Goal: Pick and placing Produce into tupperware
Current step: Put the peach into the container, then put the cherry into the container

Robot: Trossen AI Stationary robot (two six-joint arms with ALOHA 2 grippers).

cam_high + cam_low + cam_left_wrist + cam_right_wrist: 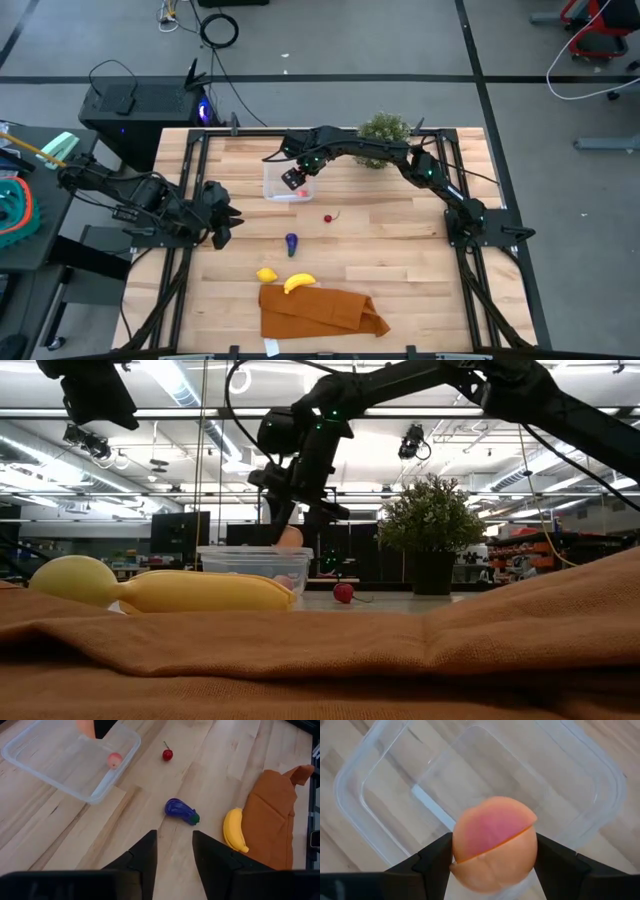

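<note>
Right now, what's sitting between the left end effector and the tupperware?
Only bare wood. In the left wrist view, the table runs uncovered from the left end effector to the tupperware; the eggplant lies off to one side.

Plant, cloth and bare wood

A green bushy plant (384,128) stands at twelve o'clock on the wooden tabletop (400,260); an orange-brown folded cloth (318,310) lies crumpled at six o'clock.
</note>
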